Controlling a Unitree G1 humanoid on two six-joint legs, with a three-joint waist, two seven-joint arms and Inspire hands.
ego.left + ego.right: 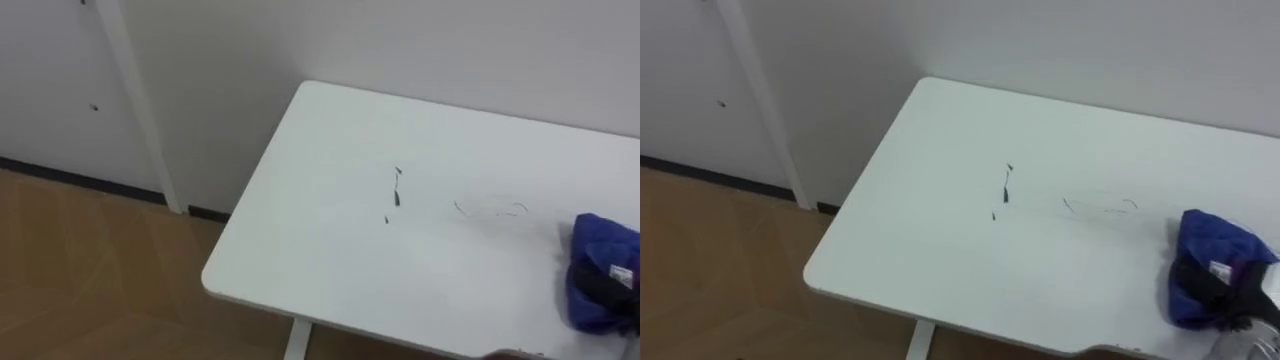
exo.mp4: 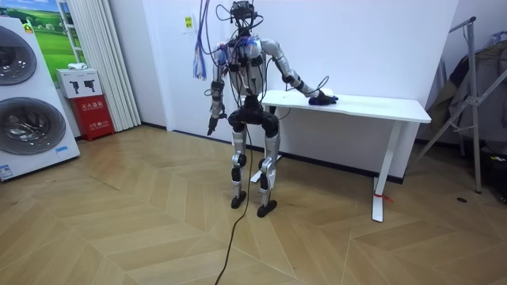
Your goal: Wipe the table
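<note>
Blue cloth point(image 1: 1205, 245), near the desk's point(image 1: 940, 200) middle, beneath right hand point(image 1: 1212, 285); grip cannot be told. Pen marks point(image 1: 1006, 185), mid-desk: best crossed with firm, overlapping strokes. Left hand point(image 2: 211, 124): hung idle.

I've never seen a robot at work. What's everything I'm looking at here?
Table: one, white, against the wall, before the robot.
Cloth: one, blue, on the table under the right hand.
Marks: several, dark, mid-table, left of the cloth.
Washing machines: two, white, stacked, room view's left.
Red box: one, on the floor beside them.
White box: one, atop the red box.
Rack: one, grey, room view's right edge.
Floor: brown wood.
Right hand: dark, on the cloth.
Left hand: hanging at the robot's side.
</note>
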